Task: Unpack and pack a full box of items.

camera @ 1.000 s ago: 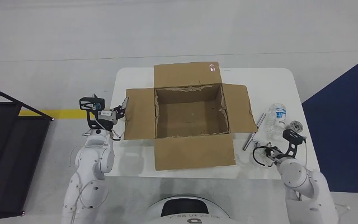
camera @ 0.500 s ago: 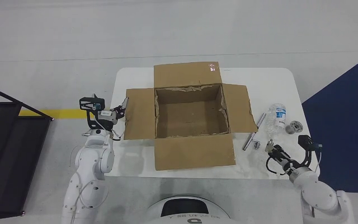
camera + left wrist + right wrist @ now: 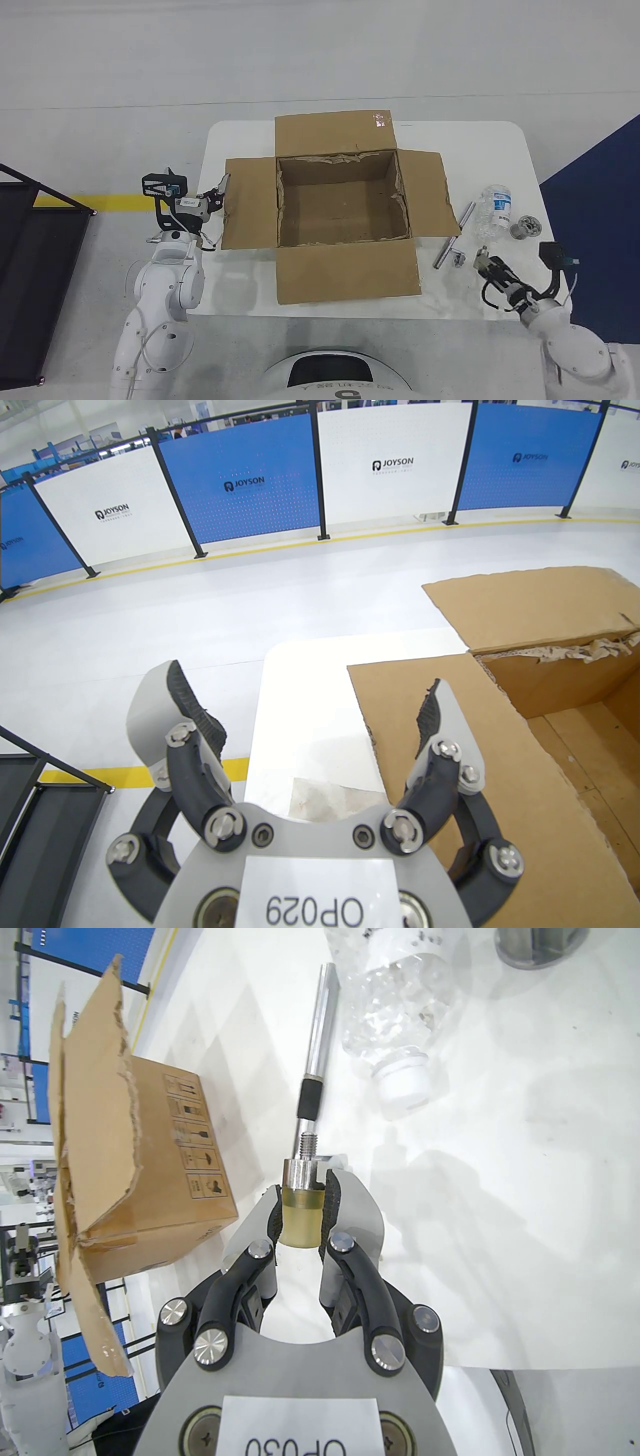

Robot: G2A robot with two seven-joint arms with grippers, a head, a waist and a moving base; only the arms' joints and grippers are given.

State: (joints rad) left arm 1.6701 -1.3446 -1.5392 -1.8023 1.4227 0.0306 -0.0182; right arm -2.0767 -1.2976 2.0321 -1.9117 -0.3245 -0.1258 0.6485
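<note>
White table [image 3: 240,150], open box [image 3: 345,270] mid-frame. Lower right, right gripper [image 3: 480,264] pinches a small cylinder [image 3: 299,1223]; slipping could knock the nearby rod [image 3: 320,1028] rolling; left gripper [image 3: 305,680] gapes empty.

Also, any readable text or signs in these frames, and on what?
"OP029": tag behind left gripper, upside down.
"OP030": tag behind right gripper (shut on small cylinder), edge-cropped.
Side of box: handling pictograms; captions too small.
Flap sticker: too small.
Fence panels: brand logos, not transcribed.
</note>
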